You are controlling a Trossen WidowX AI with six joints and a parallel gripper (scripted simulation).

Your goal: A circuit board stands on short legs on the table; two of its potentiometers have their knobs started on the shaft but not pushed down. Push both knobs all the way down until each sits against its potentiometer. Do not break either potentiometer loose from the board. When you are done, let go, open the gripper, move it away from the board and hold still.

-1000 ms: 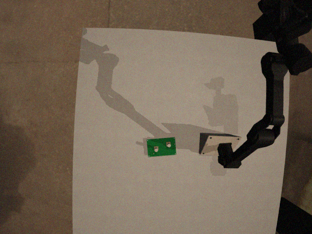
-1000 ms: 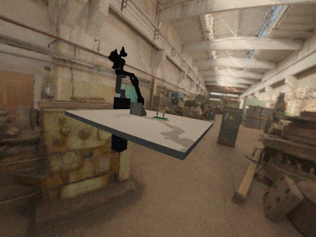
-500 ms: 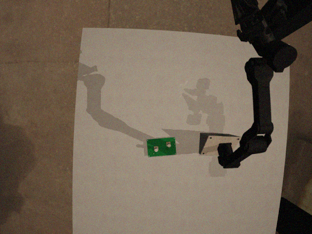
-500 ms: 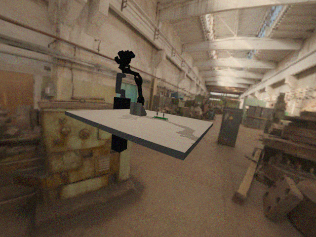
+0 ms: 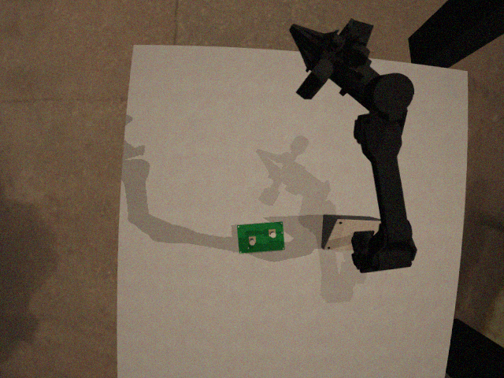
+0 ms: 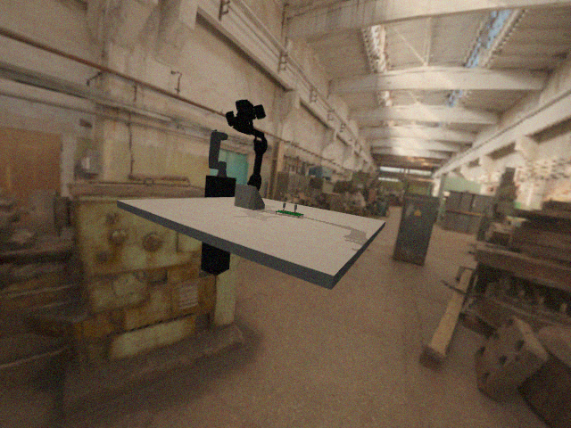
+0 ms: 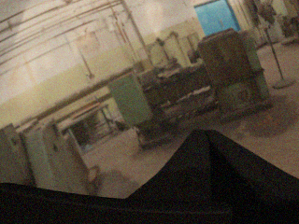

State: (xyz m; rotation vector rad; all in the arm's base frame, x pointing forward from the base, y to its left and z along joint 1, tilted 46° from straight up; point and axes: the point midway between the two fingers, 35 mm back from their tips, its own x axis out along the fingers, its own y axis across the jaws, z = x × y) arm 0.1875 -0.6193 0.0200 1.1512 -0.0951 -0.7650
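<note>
A green circuit board [image 5: 260, 228] [image 6: 285, 212] stands on the table left of the arm's base. Two pale round knobs show on it from above, the left knob [image 5: 252, 241] and the right knob [image 5: 272, 234]. In the exterior view the two knobs [image 6: 284, 205] [image 6: 295, 207] stand up over the board as small dark shapes; their exact seating is too small to tell. My gripper [image 5: 292, 27] [image 7: 202, 141] is shut and empty, its fingertips meeting in the wrist view. It is raised high, far from the board, near the table's back edge in the top view.
The white table [image 5: 183, 305] [image 6: 207, 226] carries a wedge-shaped block [image 5: 342, 231] [image 6: 247, 198] beside the arm's base, right of the board. A black post [image 6: 215, 255] stands by the table. The arm's shadows fall across the table and around the board.
</note>
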